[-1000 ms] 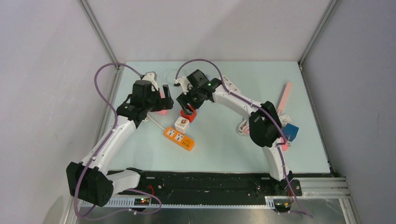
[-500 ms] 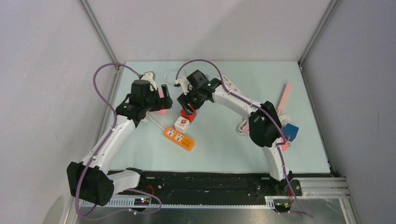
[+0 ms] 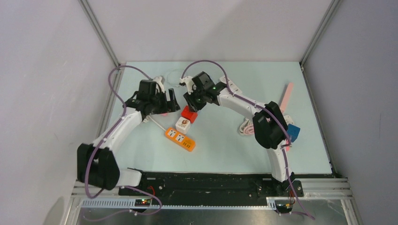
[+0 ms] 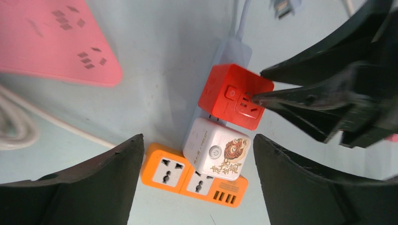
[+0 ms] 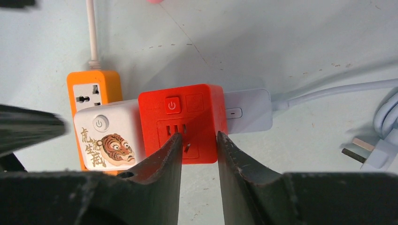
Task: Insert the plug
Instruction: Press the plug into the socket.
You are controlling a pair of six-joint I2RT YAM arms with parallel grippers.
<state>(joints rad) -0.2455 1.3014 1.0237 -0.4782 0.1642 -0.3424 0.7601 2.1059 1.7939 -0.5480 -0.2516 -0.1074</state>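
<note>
Right gripper (image 5: 199, 137): fingers are standing narrowed to a slim gap and pinching nothing. The tips are sitting over the top face of the red cube adapter (image 5: 195, 110), right at its socket slots. Contact unclear. I'm judging it's placed to press or steady the cube, not to grab it.

Left gripper (image 4: 197, 138) is hanging spread wide and empty just left of the cluster. From above, its fingers are framing the white tiger cube (image 4: 216, 150) and the orange power strip (image 4: 192, 180). Probably positioned to brace them against a push.

Task thing: I'm treating the red cube as the plug piece. It is sitting just left of the middle of the table, touching the white cube's far side. The white cube is sitting on the middle of the orange strip. The left wrist view is showing a thin dark seam between red and white, so seating is likely not finished; can't make out the prongs for sure. The red cube is also overlapping a pale strip (image 5: 246, 112) whose cable is running off to the right.

Room: the pink strip (image 4: 51, 37) is lying just left, under the left arm. A loose white plug (image 5: 368, 152) and its cable are crowding the far side. Bare table (image 3: 220, 136) is opening up near and right of the stack. The blue block (image 3: 293, 131) is sitting well apart at the right edge. The orange strip is lying loose, so it could slide under a push.
</note>
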